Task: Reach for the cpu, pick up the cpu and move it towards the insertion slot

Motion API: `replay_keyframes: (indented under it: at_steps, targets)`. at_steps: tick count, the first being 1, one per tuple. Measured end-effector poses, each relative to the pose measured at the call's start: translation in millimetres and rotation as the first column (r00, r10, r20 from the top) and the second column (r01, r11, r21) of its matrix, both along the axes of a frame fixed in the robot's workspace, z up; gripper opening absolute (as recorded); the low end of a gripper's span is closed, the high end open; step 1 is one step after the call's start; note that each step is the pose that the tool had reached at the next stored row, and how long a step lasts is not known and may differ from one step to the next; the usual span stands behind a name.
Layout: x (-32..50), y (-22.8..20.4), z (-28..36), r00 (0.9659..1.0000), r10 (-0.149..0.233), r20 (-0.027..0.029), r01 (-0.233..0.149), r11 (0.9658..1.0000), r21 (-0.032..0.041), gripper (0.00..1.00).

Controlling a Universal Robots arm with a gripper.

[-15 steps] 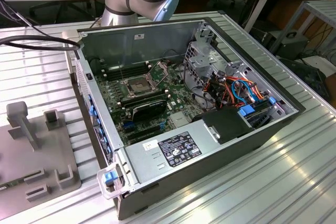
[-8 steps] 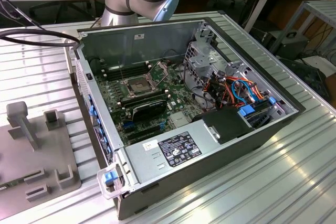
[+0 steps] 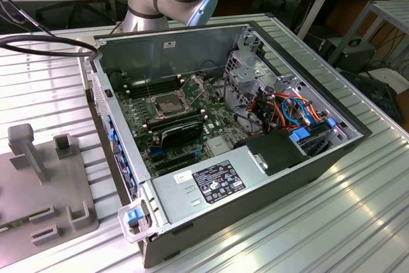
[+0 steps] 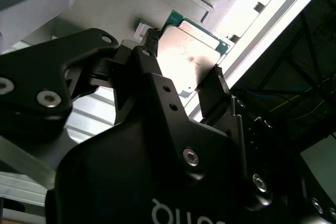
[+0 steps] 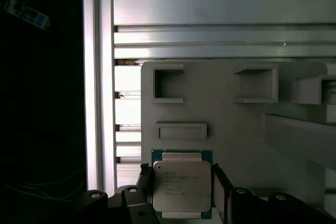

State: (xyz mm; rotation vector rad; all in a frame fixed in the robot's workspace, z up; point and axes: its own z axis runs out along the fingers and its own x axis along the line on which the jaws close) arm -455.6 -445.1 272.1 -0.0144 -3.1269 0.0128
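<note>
The cpu (image 5: 181, 184), a flat square chip with a pale metallic face and a green rim, is held over the grey fixture plate (image 5: 236, 140). My gripper (image 5: 181, 190) straddles it, and its black fingers (image 5: 146, 182) press against two opposite edges. In the second wrist view the cpu (image 4: 191, 59) sits between the fingertips (image 4: 218, 74) of the gripper (image 4: 185, 53). The chip is lifted off the plate. The insertion slot (image 3: 167, 103), a silver-framed socket with a dark centre, is on the motherboard in the open computer case (image 3: 307, 164).
The grey fixture plate (image 3: 45, 190) stands at the exterior view's left, with raised pegs and pockets (image 5: 168, 85). Ribbed aluminium table (image 3: 332, 222) surrounds the case. Inside the case are memory slots (image 3: 134, 87), a black block (image 3: 182, 132), a power supply (image 3: 211, 183) and bundled cables (image 3: 287, 110).
</note>
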Motion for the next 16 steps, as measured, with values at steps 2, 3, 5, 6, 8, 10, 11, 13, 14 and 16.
replay_keyframes:
  at_steps: [2,3,5,6,8,10,11,13,14,16]
  targets:
    - [0.0,0.0,0.7,1.0000,0.000,-0.0003,0.000,1.0000,-0.0002,0.55]
    - [-0.1,0.0,1.3,1.0000,0.000,-0.0004,0.000,1.0000,-0.0003,0.55]
    - [0.0,0.0,2.4,1.0000,0.000,-0.0001,0.000,1.0000,0.0000,0.55]
    - [0.0,0.0,3.3,1.0000,0.000,0.0000,0.000,1.0000,0.0000,0.55]
    - [0.0,0.0,6.7,1.0000,0.000,0.0000,0.000,1.0000,0.0000,0.55]
    - [0.0,0.0,10.2,1.0000,0.000,0.0000,0.000,1.0000,0.0000,0.55]
    - [0.0,0.0,12.6,1.0000,0.000,0.0000,0.000,1.0000,0.0000,0.55]
    - [0.0,0.0,15.7,1.0000,0.000,0.0000,0.000,1.0000,0.0000,0.55]
    - [0.0,0.0,17.8,1.0000,0.000,0.0000,0.000,1.0000,0.0000,0.55]
    - [0.0,0.0,21.3,1.0000,0.000,0.0001,0.000,1.0000,0.0000,0.55]
